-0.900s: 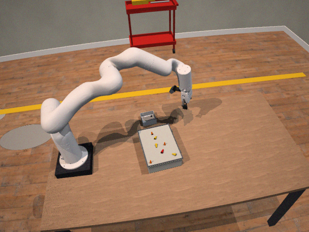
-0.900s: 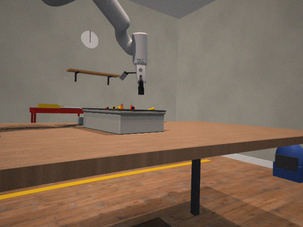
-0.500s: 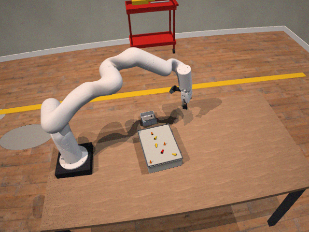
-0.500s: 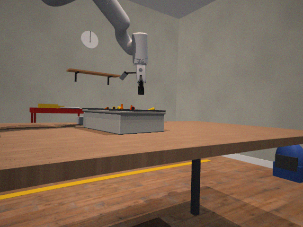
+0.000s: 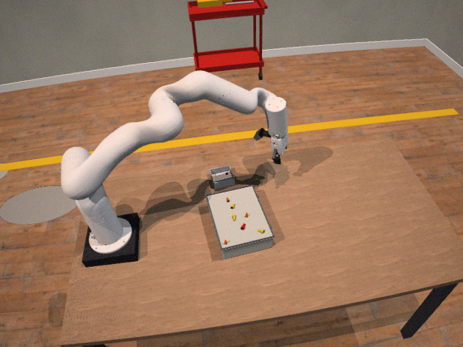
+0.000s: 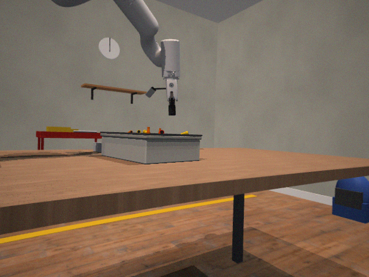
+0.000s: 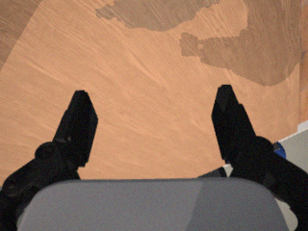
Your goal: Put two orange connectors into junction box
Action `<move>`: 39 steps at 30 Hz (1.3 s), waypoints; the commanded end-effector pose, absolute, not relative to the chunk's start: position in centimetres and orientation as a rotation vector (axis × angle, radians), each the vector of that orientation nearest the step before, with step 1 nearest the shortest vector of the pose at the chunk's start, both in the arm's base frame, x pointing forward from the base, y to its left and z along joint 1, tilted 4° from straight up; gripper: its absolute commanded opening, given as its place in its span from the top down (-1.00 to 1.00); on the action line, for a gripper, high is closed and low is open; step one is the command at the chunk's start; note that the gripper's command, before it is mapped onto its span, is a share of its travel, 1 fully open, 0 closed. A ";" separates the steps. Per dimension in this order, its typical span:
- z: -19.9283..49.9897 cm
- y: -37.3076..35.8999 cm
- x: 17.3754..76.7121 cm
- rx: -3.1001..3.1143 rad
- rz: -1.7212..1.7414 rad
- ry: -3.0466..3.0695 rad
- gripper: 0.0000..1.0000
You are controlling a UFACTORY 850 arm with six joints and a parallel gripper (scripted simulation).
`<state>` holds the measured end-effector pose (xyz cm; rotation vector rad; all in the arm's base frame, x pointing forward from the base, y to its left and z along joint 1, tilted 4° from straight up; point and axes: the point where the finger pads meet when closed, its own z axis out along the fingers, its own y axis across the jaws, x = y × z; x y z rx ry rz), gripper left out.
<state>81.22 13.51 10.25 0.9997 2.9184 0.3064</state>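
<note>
The grey tool case (image 5: 221, 220) (image 6: 149, 149) stands mid-table. On its lid lie three orange connectors (image 5: 227, 199) (image 5: 246, 215) (image 5: 225, 241), with yellow connectors (image 5: 234, 217) and one red connector (image 5: 243, 226) among them. In the low side view, orange connectors (image 6: 147, 129) (image 6: 161, 131) stand up on the lid. The open steel junction box (image 5: 223, 182) sits just behind the case and looks empty. My gripper (image 5: 276, 160) (image 6: 172, 111) (image 7: 152, 102) is open and empty. It hangs well above bare table, behind and to the right of the case and box.
The arm's base (image 5: 110, 242) stands on a black block at the table's left. A red cart (image 5: 226, 33) is on the floor beyond the table. In the wrist view, a pale grey edge (image 7: 302, 129) shows at the lower right.
</note>
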 end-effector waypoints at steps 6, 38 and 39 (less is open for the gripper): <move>11.0 9.3 79.7 1.082 0.271 2.900 -1.00; 13.6 -10.1 62.2 1.539 0.084 2.786 -1.00; 13.6 -10.6 61.5 1.553 0.079 2.782 -1.00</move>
